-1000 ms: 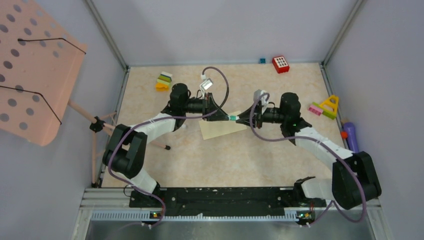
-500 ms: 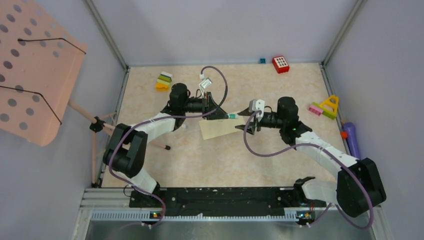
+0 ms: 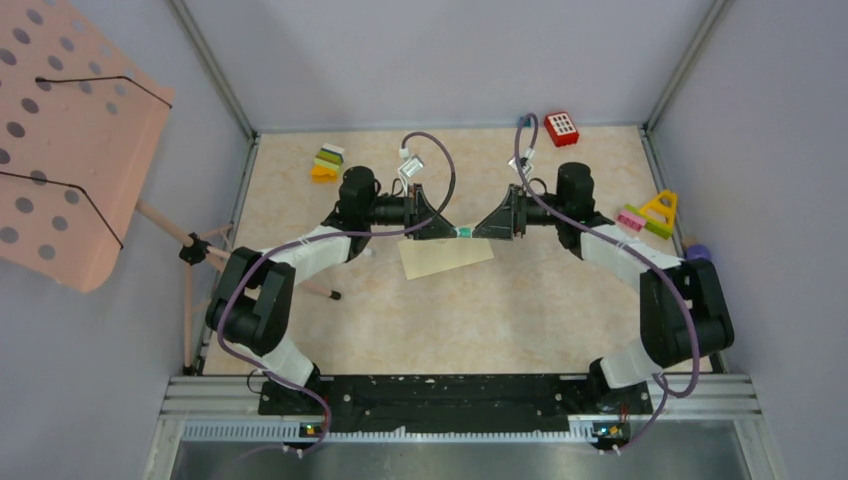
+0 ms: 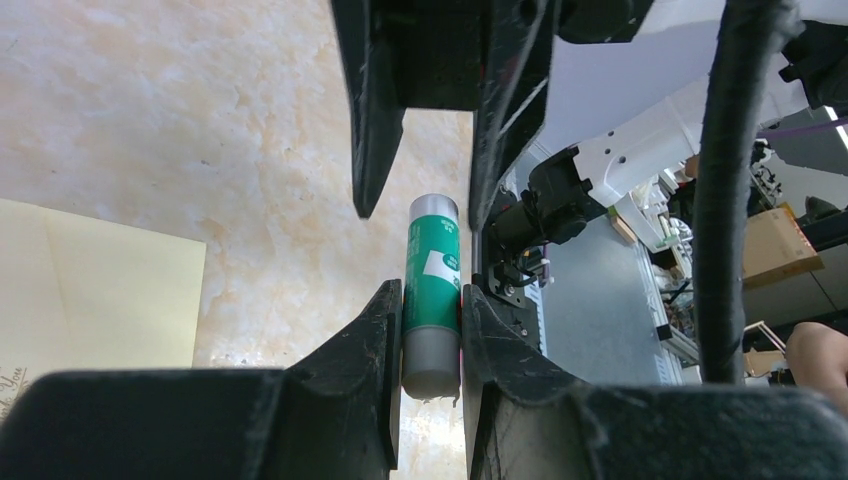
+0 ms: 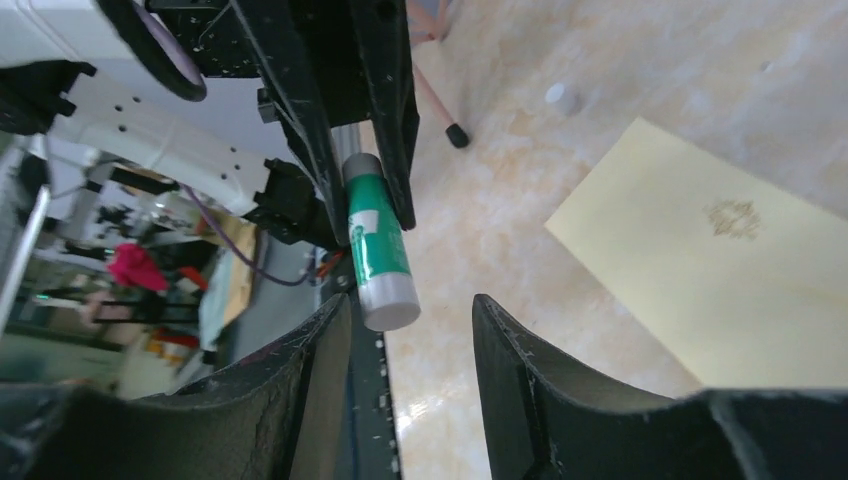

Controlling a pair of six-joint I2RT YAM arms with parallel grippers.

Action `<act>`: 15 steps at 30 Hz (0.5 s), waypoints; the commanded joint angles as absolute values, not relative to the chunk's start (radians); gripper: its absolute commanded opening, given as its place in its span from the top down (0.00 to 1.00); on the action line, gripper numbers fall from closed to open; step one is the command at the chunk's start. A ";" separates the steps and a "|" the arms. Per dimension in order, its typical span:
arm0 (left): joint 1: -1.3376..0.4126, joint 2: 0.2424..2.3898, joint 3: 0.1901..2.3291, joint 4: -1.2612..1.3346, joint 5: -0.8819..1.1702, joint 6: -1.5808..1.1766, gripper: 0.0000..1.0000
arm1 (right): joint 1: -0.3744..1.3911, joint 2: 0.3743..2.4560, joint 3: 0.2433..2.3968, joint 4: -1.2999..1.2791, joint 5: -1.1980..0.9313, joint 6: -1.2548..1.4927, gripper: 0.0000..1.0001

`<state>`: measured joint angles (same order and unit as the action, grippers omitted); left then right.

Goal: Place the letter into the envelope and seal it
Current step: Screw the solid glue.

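Observation:
The pale yellow envelope (image 3: 445, 257) lies flat at mid-table, with a faint mark on its face in the right wrist view (image 5: 720, 290); it also shows in the left wrist view (image 4: 90, 290). No separate letter sheet shows. My left gripper (image 3: 445, 231) is shut on a green glue stick (image 3: 464, 232), held level above the envelope's far edge (image 4: 432, 290). My right gripper (image 3: 482, 230) faces it, open, its jaws on either side of the stick's grey free end (image 5: 378, 245) without touching it.
Toy blocks lie at the back left (image 3: 327, 163), back (image 3: 561, 128) and right edge (image 3: 648, 215), with a purple object (image 3: 697, 252) beside them. A pink perforated stand (image 3: 70, 140) leans at the left, its foot (image 3: 333, 294) on the table. A small white cap (image 5: 561, 97) lies near it.
The right arm pulled back from the glue stick, turned its wrist, and came back level with it, jaws open around its free end. The left gripper held still.

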<state>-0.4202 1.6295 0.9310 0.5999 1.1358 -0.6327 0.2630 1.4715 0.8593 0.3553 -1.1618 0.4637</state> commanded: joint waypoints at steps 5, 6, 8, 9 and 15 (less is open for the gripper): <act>-0.415 1.588 0.929 0.649 1.141 -0.611 1.00 | 0.253 1.533 0.883 0.448 -1.256 0.727 0.57; -0.416 1.590 0.928 0.650 1.143 -0.613 1.00 | 0.253 1.530 0.880 0.455 -1.255 0.729 0.58; -0.416 1.594 0.928 0.653 1.143 -0.614 1.00 | 0.254 1.527 0.873 0.482 -1.258 0.746 0.59; -0.415 1.594 0.927 0.653 1.143 -0.613 1.00 | 0.253 1.526 0.870 0.501 -1.261 0.761 0.59; -0.417 1.591 0.927 0.652 1.141 -0.610 1.00 | 0.254 1.532 0.857 0.574 -1.268 0.799 0.75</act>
